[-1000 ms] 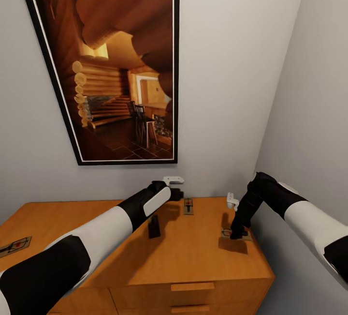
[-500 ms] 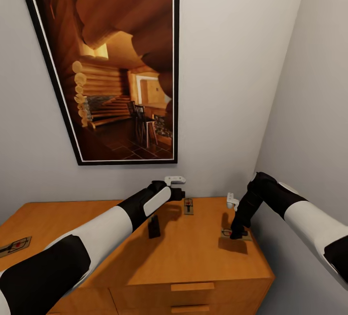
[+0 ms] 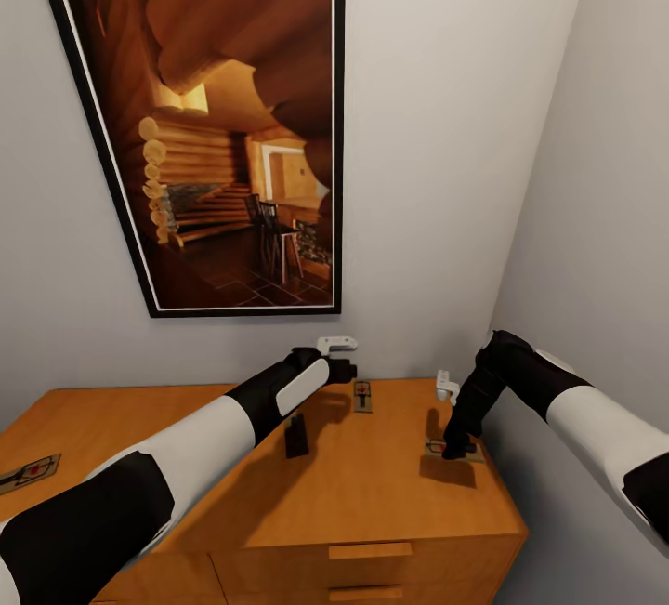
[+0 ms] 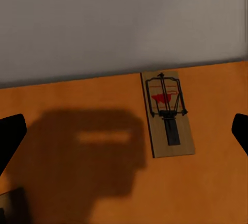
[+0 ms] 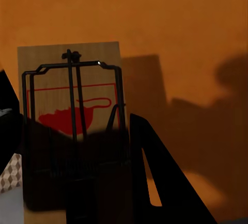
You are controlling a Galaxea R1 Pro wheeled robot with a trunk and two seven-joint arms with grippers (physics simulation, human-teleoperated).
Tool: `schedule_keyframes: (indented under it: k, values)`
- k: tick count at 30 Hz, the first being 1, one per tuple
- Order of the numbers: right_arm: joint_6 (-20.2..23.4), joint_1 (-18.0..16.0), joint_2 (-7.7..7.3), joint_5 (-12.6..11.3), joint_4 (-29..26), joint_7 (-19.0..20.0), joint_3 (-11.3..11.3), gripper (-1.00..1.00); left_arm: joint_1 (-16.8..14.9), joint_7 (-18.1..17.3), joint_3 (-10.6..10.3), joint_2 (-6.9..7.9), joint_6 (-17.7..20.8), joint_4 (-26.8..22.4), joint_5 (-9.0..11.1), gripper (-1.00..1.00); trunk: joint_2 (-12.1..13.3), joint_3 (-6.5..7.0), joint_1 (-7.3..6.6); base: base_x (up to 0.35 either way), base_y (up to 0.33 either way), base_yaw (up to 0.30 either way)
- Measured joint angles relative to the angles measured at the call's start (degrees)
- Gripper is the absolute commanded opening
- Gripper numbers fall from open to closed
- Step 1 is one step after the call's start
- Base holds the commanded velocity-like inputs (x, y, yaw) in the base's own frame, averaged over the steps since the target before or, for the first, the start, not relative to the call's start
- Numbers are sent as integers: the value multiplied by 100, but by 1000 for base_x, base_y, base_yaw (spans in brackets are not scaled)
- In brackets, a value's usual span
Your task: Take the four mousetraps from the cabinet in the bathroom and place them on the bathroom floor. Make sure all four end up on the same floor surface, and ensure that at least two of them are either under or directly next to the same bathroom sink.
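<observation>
Three mousetraps show on or just above the orange-brown cabinet (image 3: 372, 503). One mousetrap (image 3: 362, 396) lies near the back wall. In the left wrist view this mousetrap (image 4: 166, 113) sits flat between the fingertips (image 4: 10, 133) of my left gripper (image 3: 341, 373), which hovers above it, open wide. Another mousetrap (image 3: 457, 450) is held just above the right side of the top. My right gripper (image 3: 455, 445) holds it, and its fingers (image 5: 155, 182) press both long edges of that mousetrap (image 5: 72, 90). A third mousetrap (image 3: 28, 472) lies at the far left edge.
A large framed picture (image 3: 218, 136) hangs on the wall behind the cabinet. A grey side wall (image 3: 604, 215) runs close along the cabinet's right end. Wooden bar handles (image 3: 370, 550) show on the drawers. A small dark shape (image 3: 295, 438) stands below my left forearm; I cannot tell what it is.
My left wrist has crept slightly to the right toward the wall. The right arm and the traps have not moved.
</observation>
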Motion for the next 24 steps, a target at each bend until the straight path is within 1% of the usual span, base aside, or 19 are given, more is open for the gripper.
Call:
schedule_keyframes:
  k: [11, 17, 24]
  values:
    - [6, 0, -2, 0, 0, 1, -1, -100, 0, -1, -3, 0, -4, -98, 0, 100, 0, 0, 0, 5, -4, 0]
    - [6, 0, -4, 1, 0, 1, -2, -100, 0, -2, -1, 0, -4, -102, -2, 100, 0, 0, -1, 129, -114, 0]
    - [2, 0, -4, 0, 0, 0, -1, -100, 0, -1, -3, 0, -10, -102, 0, 100, 0, 0, 0, 22, -20, 0]
